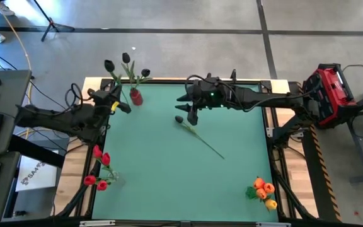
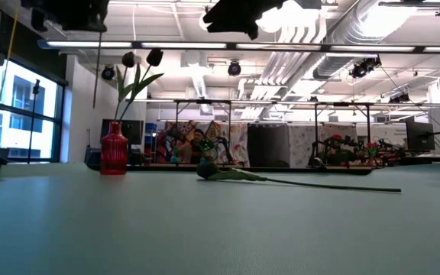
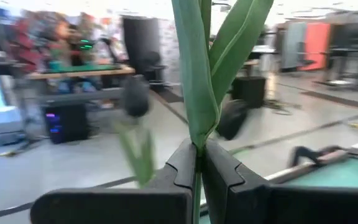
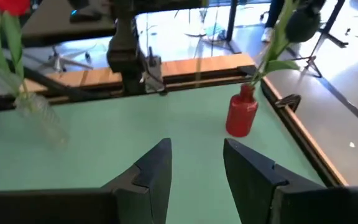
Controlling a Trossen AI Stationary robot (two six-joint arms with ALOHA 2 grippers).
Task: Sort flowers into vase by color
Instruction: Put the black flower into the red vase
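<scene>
1. From above: my left gripper sits at the table's far left corner, just beside the red vase, which holds black tulips fanning out over the table edge. My right gripper hangs over the far middle of the green table, and just below and ahead of it a loose black tulip lies flat, head near my fingers and stem trailing away toward the near right. The red tulips stand in a clear vase on my left side, well apart from both grippers; the orange tulips sit in the near right corner. I judge the colours are grouped so each vase takes one.

2. From table height: the loose black tulip rests on the cloth with nothing touching it, the red vase off to one side. Both arms are only dark shapes at the top, raised clear of the table.

3. Left wrist: my left fingers are pressed together on a green stem, leaves rising straight up between them. I hold it partway up the stem so the flower stays upright, probably to drop it into the vase.

4. Right wrist: my right fingers stand apart with nothing between them, only bare green cloth. The red vase is ahead and to one side. I judge the lying tulip is next to be picked up.
</scene>
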